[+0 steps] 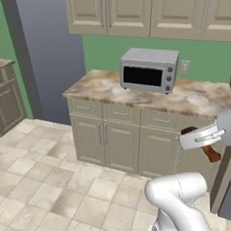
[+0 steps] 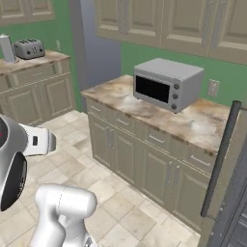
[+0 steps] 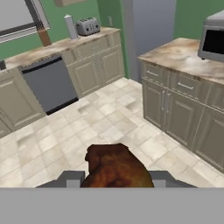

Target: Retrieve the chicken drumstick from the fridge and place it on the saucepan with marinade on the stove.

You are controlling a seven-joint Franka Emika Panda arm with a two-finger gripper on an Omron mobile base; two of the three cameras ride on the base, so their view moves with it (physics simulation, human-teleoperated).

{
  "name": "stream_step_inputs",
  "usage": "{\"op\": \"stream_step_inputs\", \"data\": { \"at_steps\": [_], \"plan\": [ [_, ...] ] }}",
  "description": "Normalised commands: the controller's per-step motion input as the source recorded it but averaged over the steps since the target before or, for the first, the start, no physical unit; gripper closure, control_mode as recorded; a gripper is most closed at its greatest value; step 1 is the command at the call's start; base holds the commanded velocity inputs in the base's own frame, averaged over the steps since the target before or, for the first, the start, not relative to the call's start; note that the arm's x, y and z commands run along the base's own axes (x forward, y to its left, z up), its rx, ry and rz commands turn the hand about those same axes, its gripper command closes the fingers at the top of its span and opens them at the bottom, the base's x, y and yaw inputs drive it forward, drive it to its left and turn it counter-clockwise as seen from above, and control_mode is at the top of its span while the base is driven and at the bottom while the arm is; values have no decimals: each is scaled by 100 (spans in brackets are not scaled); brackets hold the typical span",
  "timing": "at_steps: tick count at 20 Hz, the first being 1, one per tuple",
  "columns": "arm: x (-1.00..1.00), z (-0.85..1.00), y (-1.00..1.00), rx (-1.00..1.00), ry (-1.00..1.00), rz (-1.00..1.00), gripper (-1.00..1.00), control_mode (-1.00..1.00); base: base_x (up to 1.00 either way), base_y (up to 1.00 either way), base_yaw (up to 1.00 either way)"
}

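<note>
Gripper clamps chicken drumstick, axis slanting down-right.

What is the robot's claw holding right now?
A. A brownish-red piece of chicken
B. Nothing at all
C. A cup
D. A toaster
A: in the hand view the chicken drumstick sits between the fingers of the gripper, and the left base view shows it carried in the air in front of the cabinets.

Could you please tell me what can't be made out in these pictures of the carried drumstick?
- Gripper fingertips, hand view: partly covered by the chicken drumstick.
- Drumstick, left base view: its middle is behind the hand.
- Fridge, right base view: cut off by the right edge, so its inside is unseen.
</note>
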Motion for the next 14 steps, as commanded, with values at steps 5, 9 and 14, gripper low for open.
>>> {"op": "stream_step_inputs", "data": {
  "at_steps": [5, 9, 14],
  "plan": [
    [0, 0, 0, 0, 0, 0, 100, 100, 22, 19, 29],
    [0, 0, 0, 0, 0, 0, 100, 100, 13, 14, 32],
    [0, 0, 0, 0, 0, 0, 100, 100, 7, 8, 34]
  ]
}}
